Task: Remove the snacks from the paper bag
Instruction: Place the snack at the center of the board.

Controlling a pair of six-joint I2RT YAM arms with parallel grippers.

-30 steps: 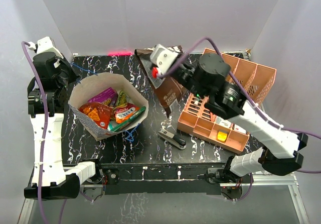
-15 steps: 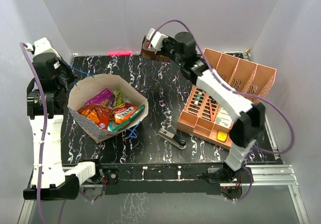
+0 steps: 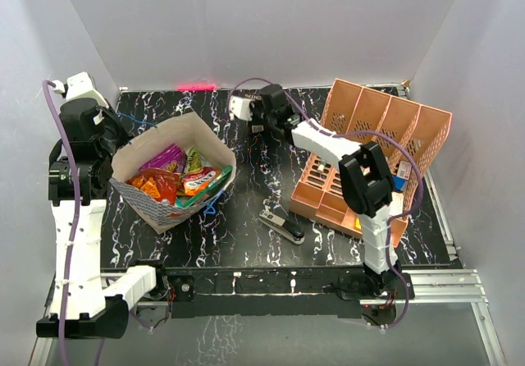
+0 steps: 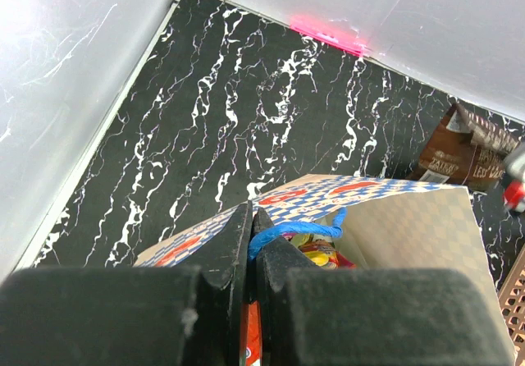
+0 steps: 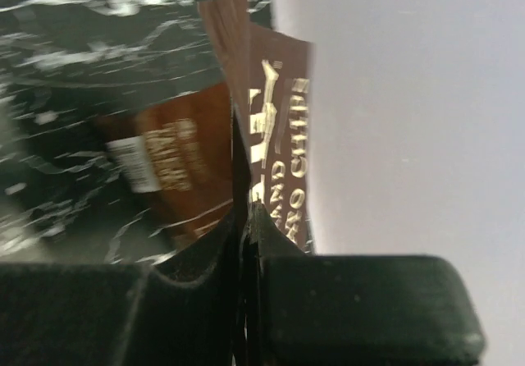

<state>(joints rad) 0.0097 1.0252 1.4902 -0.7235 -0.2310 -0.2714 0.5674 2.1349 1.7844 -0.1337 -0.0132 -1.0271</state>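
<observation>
- Top external: left gripper (image 3: 113,143) sits at the left rim of the paper bag (image 3: 207,142), arm upright. Snacks (image 3: 176,177) lie inside the bag. Right gripper (image 3: 250,113) is beyond the bag, arm stretched out.
- Left wrist: jaws pinched tight on the bag's blue string handle (image 4: 295,233).
- Right wrist: jaws clamped on brown packet (image 5: 279,136), outside the bag.

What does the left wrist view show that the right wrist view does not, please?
Only the left wrist view: the left gripper shut on the thin blue string handle of the cream paper bag with a blue-and-white diamond band, with snack packets inside. Only the right wrist view: the right gripper, shut, and gold lettering close up. Both: the brown shiny packet that it grips, and the black white-veined table.
</observation>
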